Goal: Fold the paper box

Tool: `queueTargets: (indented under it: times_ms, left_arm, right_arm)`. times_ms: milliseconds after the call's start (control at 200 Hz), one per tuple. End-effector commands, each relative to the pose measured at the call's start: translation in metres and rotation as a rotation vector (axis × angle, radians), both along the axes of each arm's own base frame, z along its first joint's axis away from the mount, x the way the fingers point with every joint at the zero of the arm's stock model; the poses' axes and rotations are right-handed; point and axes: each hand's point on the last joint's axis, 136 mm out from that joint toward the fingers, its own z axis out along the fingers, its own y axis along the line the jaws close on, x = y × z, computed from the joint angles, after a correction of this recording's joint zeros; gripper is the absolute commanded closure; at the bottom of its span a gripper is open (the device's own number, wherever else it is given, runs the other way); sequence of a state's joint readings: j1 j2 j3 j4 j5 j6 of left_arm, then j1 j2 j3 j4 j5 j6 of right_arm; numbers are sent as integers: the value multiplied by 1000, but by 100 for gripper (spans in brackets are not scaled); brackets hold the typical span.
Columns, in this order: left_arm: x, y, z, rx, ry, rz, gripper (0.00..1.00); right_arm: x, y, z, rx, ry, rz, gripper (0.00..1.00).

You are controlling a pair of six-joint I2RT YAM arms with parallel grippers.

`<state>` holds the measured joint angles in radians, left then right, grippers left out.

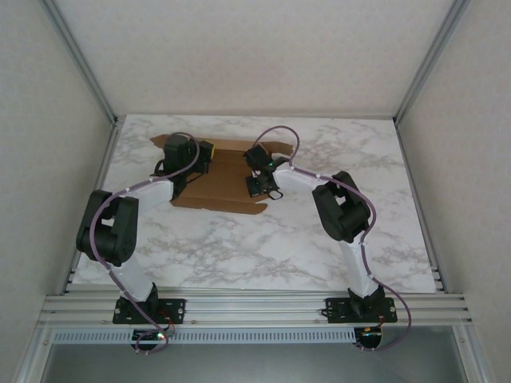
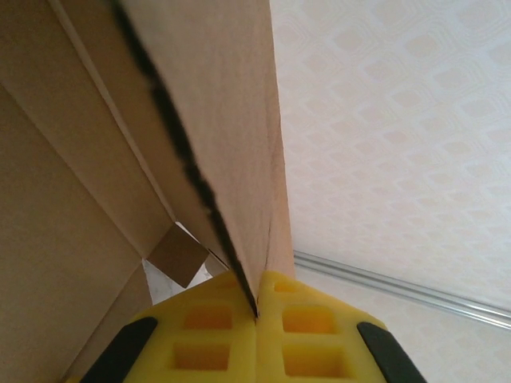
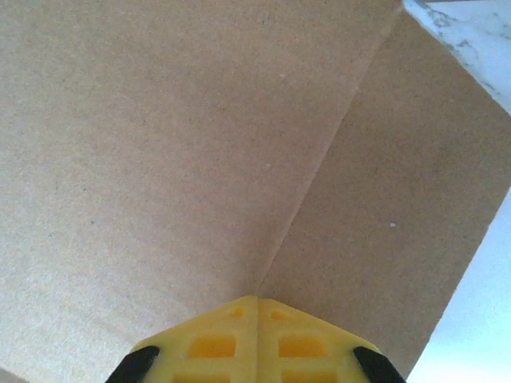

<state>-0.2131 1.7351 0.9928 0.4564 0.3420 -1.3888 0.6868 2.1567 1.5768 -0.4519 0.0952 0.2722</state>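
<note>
Overhead, one marble table (image 1: 279, 255) carried one paper box (image 1: 227, 191), lying mostly flat toward the far edge, left of centre. Two arms reached for it, each elbow bowed outward and each wrist turned inward over the cardboard. The left gripper (image 2: 257, 299) was pinched on the edge of a raised flap toward the box's left side. The right gripper (image 3: 257, 302), its fingers pressed together, pointed into a crease.

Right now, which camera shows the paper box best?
Top external: it takes in nearly the whole outline of the paper box on the table. Left wrist gives a close flap edge pinched in the left gripper; right wrist, bare panels meeting at a crease ahead of the right gripper.
</note>
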Motion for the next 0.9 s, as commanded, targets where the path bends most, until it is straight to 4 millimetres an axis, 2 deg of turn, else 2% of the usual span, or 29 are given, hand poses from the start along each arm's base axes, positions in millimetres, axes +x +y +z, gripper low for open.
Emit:
queueTargets:
  times_ms: [0, 45, 145, 240, 365, 456, 506, 596, 786, 841, 896]
  left_arm:
    - [-3, 2, -14, 9, 37, 25, 100]
    - [-2, 3, -15, 10, 43, 31, 100]
    - [4, 4, -10, 16, 36, 44, 100]
    - [13, 4, -3, 27, 22, 48, 100]
    - [18, 3, -1, 27, 14, 47, 100]
    - [18, 2, -2, 25, 11, 44, 100]
    - [17, 2, -3, 26, 12, 44, 100]
    - [17, 2, -5, 26, 15, 44, 100]
    - [22, 0, -7, 33, 36, 29, 100]
    - [22, 0, -8, 32, 36, 28, 100]
    - [23, 1, -9, 30, 40, 31, 100]
  right_arm:
    - [1, 3, 39, 102, -40, 24, 100]
    - [0, 4, 52, 137, -42, 24, 100]
    - [-3, 9, 87, 256, -32, 41, 92]
    - [0, 3, 121, 335, -51, 24, 85]
    - [11, -23, 168, 436, -103, -49, 73]
    - [23, -50, 191, 448, -146, -133, 68]
    - [29, -65, 196, 423, -165, -172, 62]
    - [44, -98, 195, 337, -196, -271, 60]
    - [86, -194, 175, 235, -325, -582, 62]
    - [99, -203, 169, 223, -357, -563, 64]
    - [111, -201, 163, 200, -375, -501, 65]
